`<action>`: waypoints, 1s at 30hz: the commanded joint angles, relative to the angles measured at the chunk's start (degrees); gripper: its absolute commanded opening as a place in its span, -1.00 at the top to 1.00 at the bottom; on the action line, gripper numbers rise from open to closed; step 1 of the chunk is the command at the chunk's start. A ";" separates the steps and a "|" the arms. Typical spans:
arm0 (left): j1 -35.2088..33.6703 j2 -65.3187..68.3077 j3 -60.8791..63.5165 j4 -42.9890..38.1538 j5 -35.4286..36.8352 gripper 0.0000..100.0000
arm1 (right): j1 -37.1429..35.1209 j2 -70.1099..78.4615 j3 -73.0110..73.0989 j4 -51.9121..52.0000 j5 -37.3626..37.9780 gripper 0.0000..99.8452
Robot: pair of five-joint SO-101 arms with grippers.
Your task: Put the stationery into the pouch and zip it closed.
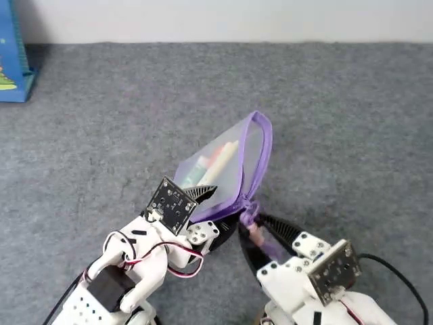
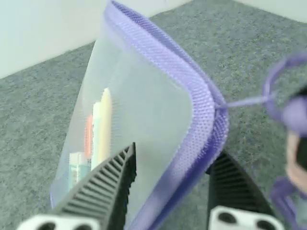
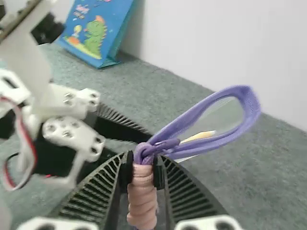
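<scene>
The translucent pouch with a purple zip edge stands tilted up off the grey table. Several pens and markers lie inside it, also seen as stationery from above. My left gripper is closing on the pouch's lower end; in the left wrist view the left gripper has the pouch wall between its fingers. My right gripper is shut on the pink and purple zipper pull, right beside the left one. The purple zip edge rises from the right gripper.
A blue picture book leans against the wall at the table's far left corner, also visible as the book. The left arm's white body is close beside my right gripper. Grey carpet-like surface surrounds the pouch.
</scene>
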 commanded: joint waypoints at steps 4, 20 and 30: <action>0.18 -0.88 -0.57 -3.16 -0.09 0.57 | -2.95 -0.13 -3.16 1.63 -3.69 0.98; -0.26 -1.32 0.66 -0.79 -4.13 0.98 | -1.10 -0.13 -3.08 1.19 -3.25 0.98; -5.19 -17.76 0.31 13.27 -4.75 0.98 | 16.92 -0.04 -2.02 -12.09 0.79 0.99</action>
